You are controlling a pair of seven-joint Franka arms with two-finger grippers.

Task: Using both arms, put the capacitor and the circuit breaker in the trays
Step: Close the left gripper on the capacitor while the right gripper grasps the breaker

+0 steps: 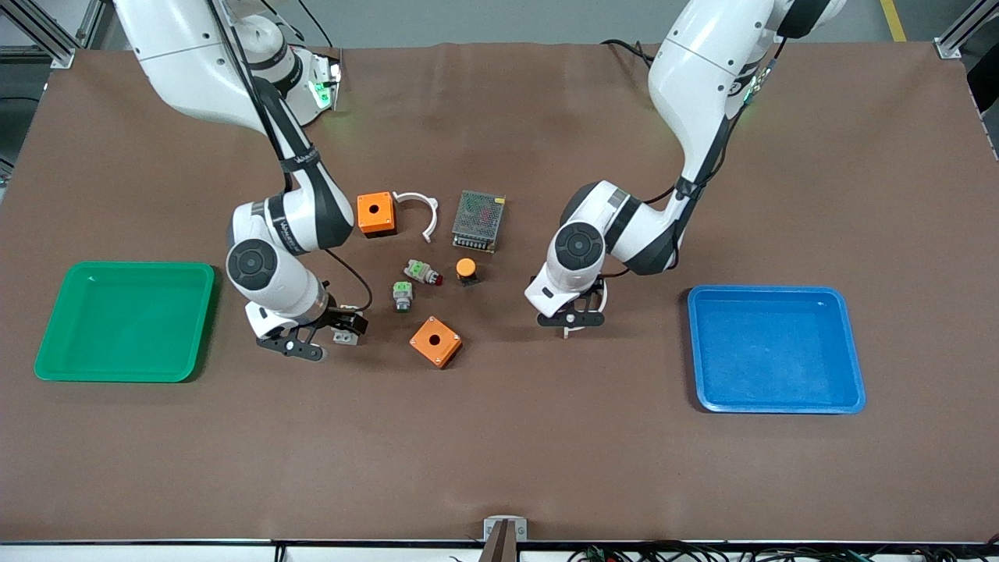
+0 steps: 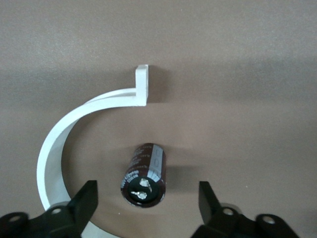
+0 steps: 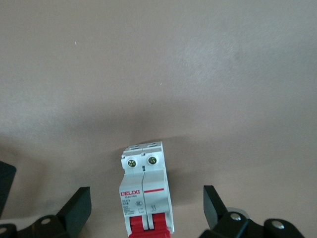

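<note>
- Brown worktop point(image 1: 499, 453), parts clustered mid-table, green tray point(image 1: 125, 321) and blue tray point(image 1: 776, 349) at the ends.
- Left gripper point(image 2: 147, 198) spread, low over the capacitor point(image 2: 144, 174), which stands upright between the fingers, inside a white curved clip point(image 2: 64, 144).
- Right gripper point(image 3: 147, 206) spread, straddling the circuit breaker point(image 3: 146, 191); its long axis runs along the fingers.

- The capacitor point(image 2: 143, 174) stands upright on the brown surface point(image 2: 237, 74), its silvery end with two terminals facing the camera.
- The left gripper point(image 2: 148, 201) has its jaws spread wide, one on each side of the capacitor, neither touching it.
- A white curved clip point(image 2: 64, 144) arcs around the capacitor.
</note>
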